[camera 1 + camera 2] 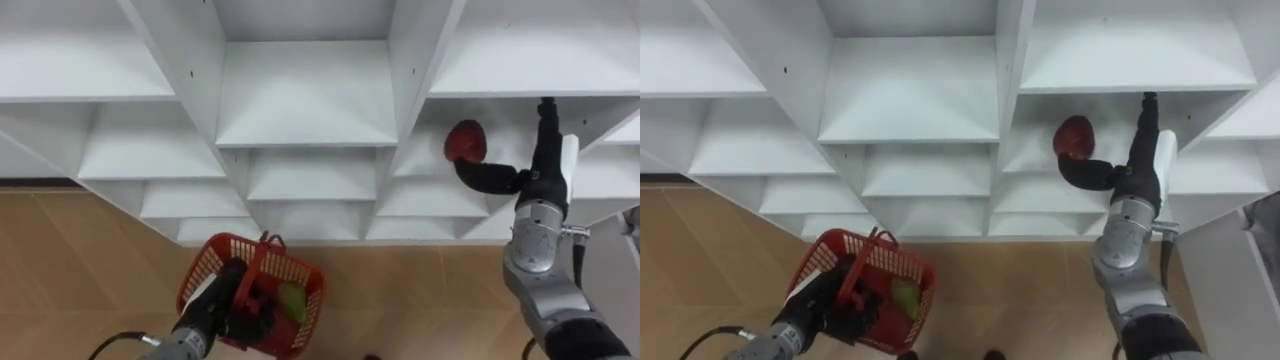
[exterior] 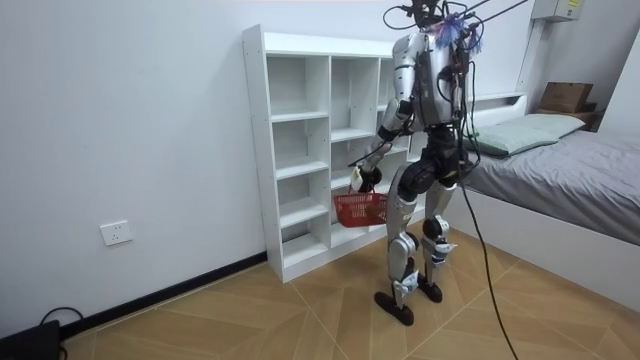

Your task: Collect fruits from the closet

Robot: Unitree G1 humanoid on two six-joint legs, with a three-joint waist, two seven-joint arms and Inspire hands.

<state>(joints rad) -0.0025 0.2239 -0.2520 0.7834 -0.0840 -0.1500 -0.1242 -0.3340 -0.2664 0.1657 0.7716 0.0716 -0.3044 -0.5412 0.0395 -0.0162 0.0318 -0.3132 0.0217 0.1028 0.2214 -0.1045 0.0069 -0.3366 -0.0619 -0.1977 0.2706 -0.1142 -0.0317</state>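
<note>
A red apple (image 1: pixel 466 141) lies on a shelf in the right column of the white closet (image 1: pixel 305 110). My right hand (image 1: pixel 538 170) is inside that compartment, just right of the apple. Its fingers point forward, nearly level, and its thumb reaches under the apple; the hand is open. Lower left, my left hand (image 1: pixel 226 291) is curled round the handle of a red mesh basket (image 1: pixel 203 268). A green fruit (image 1: pixel 291 300) lies inside the basket beside something dark. In the room view I stand facing the closet (image 2: pixel 300 150), with the basket (image 2: pixel 358 208) hanging at hip height.
The closet's other compartments are bare, with white dividers on both sides of my right arm. Wooden floor (image 1: pixel 90 260) lies below the closet. A bed (image 2: pixel 560 170) stands at the room view's right, close behind me.
</note>
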